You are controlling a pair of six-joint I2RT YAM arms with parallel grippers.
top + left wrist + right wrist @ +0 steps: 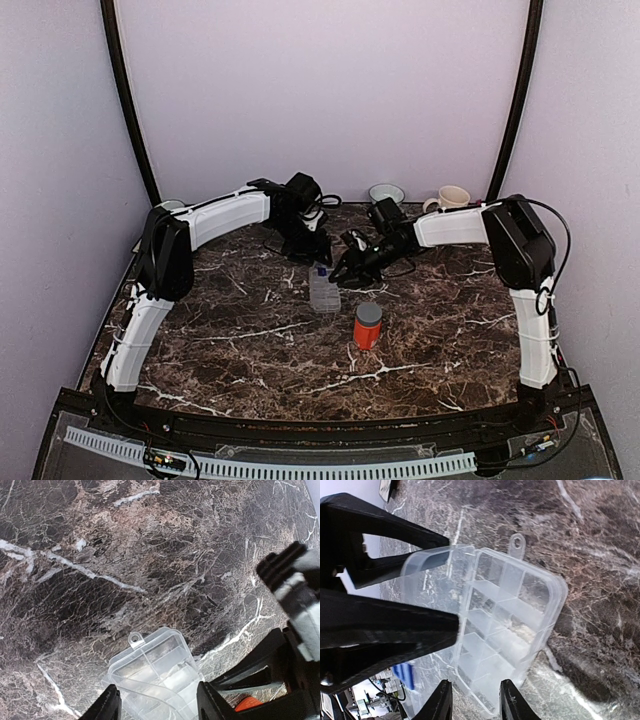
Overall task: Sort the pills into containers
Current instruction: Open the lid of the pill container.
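We stretch the left arm (228, 214) and the right arm (452, 227) inward from raised elbows until the wrists nearly meet, tips angled down. The left jaws and right jaws each stand partly apart; whether either clamps, we cannot tell.

The table (240, 340) is dark brown stone with thin white lines running all over it. Near the middle lies a flat clear box (323, 290) with little rooms inside. Just in front of it stands an orange bottle (367, 326) with a grey cap. At the far edge sit a pale bowl (386, 192) and a cream mug (452, 198), side by side.
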